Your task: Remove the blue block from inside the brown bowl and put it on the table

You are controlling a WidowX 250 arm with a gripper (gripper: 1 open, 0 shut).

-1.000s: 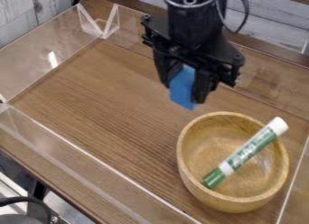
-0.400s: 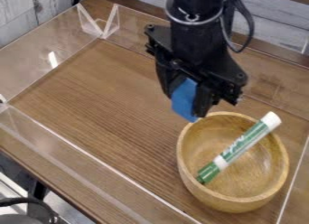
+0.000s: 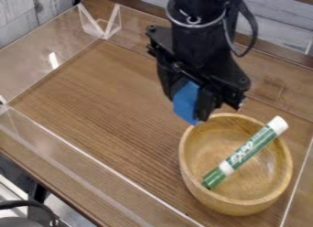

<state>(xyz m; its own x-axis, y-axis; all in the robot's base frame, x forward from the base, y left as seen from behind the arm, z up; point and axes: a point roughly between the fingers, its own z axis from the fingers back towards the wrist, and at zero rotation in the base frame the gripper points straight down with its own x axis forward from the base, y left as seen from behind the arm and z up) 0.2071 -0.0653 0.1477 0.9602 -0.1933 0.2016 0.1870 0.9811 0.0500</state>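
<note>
While our gripper (image 3: 193, 102) is pointing almost straight down, we are clamping the blue block (image 3: 186, 101) between its black fingers, jaws closed on it. We are holding the block in the air, clear of the table (image 3: 98, 93), just beyond the far left rim of the brown bowl (image 3: 196, 162). The bowl is sitting by the table's near right corner, and a green-and-white marker (image 3: 246, 154) is lying slantwise inside it.

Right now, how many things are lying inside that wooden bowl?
1: a green-and-white marker lies slantwise in the brown bowl. The blue block is held above the table.
</note>
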